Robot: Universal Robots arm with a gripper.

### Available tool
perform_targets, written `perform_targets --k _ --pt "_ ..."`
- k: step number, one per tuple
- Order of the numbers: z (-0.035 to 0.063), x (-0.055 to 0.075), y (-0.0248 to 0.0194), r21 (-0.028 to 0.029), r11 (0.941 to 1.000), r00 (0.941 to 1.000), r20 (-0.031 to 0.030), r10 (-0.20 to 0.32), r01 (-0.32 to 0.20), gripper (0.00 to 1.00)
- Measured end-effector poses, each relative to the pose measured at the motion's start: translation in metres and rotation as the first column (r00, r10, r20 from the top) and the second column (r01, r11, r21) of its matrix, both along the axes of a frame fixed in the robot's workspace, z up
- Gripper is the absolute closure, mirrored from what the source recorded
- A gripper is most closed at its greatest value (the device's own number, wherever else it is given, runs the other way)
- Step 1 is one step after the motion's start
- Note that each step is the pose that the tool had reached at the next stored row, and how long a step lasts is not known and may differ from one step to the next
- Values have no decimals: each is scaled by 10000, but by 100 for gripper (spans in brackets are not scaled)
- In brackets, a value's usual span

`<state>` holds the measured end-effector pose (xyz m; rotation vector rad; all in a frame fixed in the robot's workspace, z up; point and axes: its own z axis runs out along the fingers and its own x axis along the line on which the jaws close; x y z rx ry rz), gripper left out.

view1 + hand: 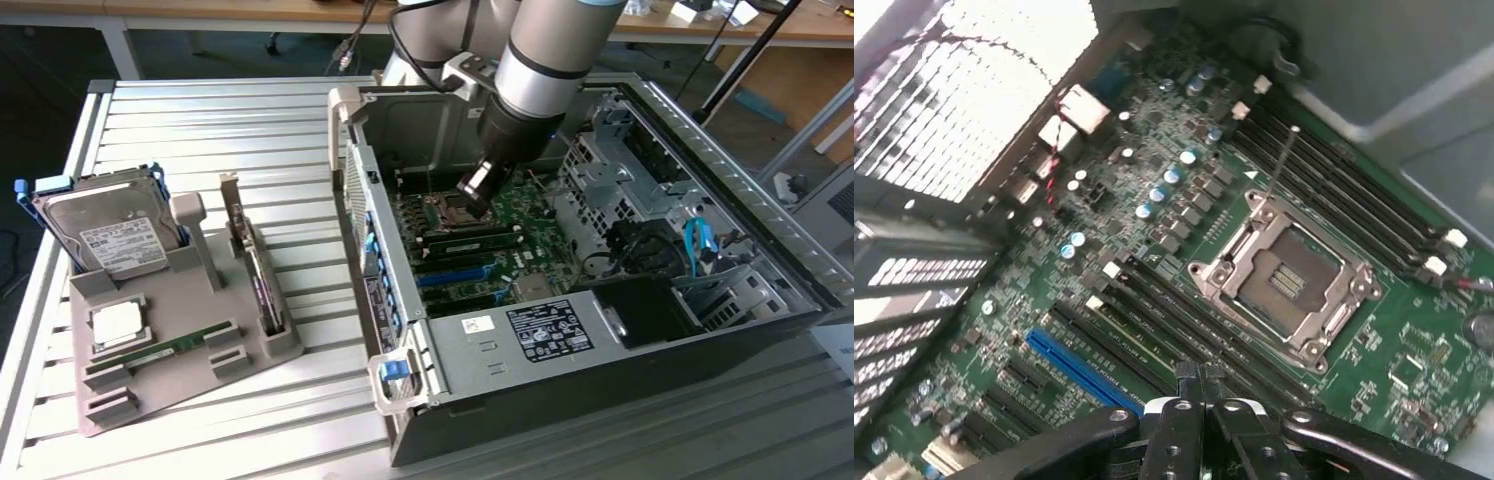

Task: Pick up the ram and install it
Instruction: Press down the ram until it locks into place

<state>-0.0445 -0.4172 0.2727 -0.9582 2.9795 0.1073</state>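
The gripper (1199,395) hangs inside the open computer case (400,330), low over the motherboard (1154,200), fingers pressed together just above the memory slots (1154,310) beside the empty processor socket (1284,280). A ram (470,240) stick already sits in a slot near the socket. Another lies in the grey holder (280,345) by the tabletop (240,110)'s edge. Whether the seated stick is fully latched, I cannot tell.
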Motion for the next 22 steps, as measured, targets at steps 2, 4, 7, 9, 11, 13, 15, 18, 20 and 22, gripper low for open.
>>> perform_targets --k 2,4,7,9,11,13,15,18,20,22 --pt "0 0 0 0 9990 9990 0 -437 437 88" --pt "0 0 0 0 9970 9970 0 -776 776 88" --pt "-1 0 0 0 9917 9917 0 -1282 1282 88" --pt "-2 0 0 0 9870 9870 0 -1605 1605 88" --pt "-3 0 0 0 9810 9810 0 -1941 1941 88" --pt "-3 0 0 -1 9734 9734 0 -2291 2291 88" --pt "-5 0 0 -1 9654 9654 0 -2607 2607 88" --pt "-8 0 0 0 9441 9441 0 -3297 3297 88" --pt "-10 0 0 -1 9291 9291 0 -3698 3698 88" --pt "-13 0 0 -1 9096 9096 0 -4155 4155 88"
